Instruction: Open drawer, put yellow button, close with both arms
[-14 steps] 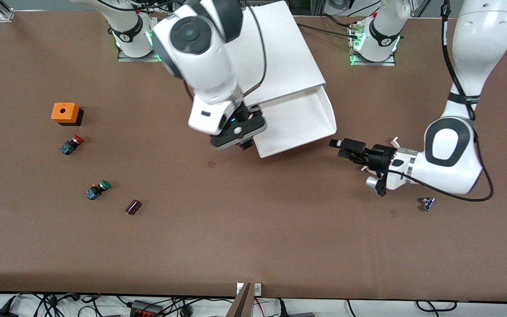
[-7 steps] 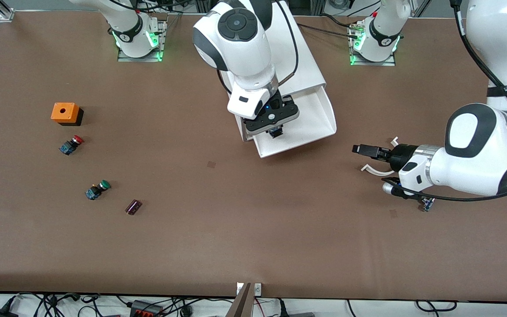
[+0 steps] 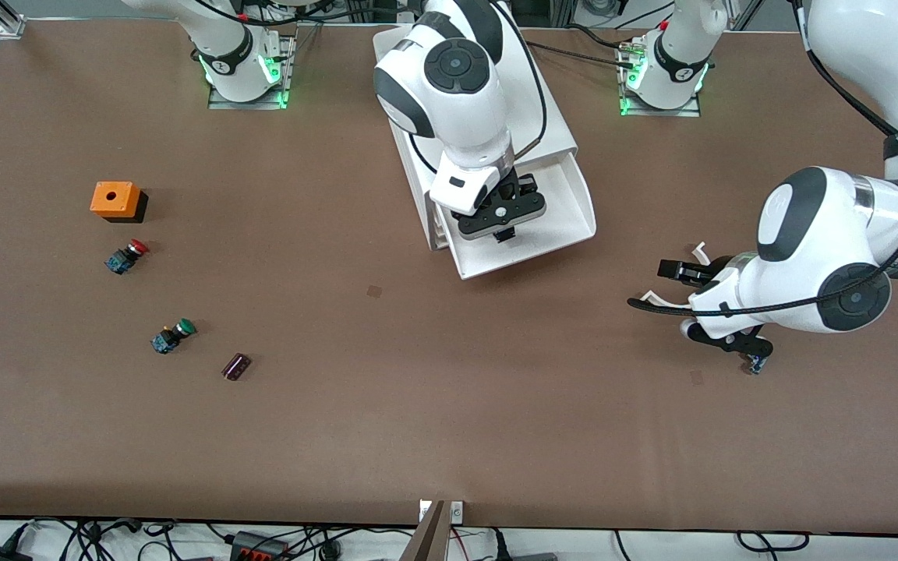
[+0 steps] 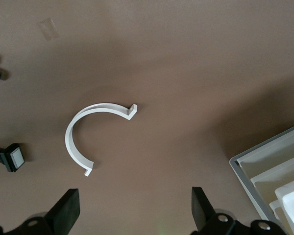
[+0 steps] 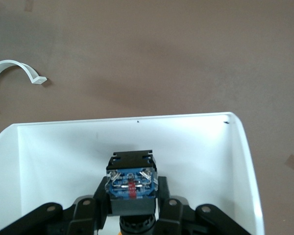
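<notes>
The drawer (image 3: 567, 209), the top white tray of the white cabinet (image 3: 546, 117), stands pulled open. My right gripper (image 3: 502, 227) hangs over its inside and is shut on the yellow button (image 5: 132, 182). In the right wrist view the gripper (image 5: 132, 201) grips the button's black-and-blue body, with the white drawer wall (image 5: 201, 147) around it; only a sliver of the orange cap shows. My left gripper (image 3: 671, 271) is open and empty, high over the table toward the left arm's end. In the left wrist view this gripper (image 4: 134, 208) has bare table between its fingers.
A white C-shaped clip (image 4: 74, 133) lies on the table under the left gripper, with a small blue part (image 3: 755, 363) beside it. Toward the right arm's end are an orange box (image 3: 115, 200), a red-capped switch (image 3: 126, 256), a green-capped switch (image 3: 172, 335) and a dark piece (image 3: 236, 365).
My right gripper has moved with the button from beside the drawer's front corner to over the drawer's inside. My left gripper has drawn back from the drawer toward the left arm's end.
</notes>
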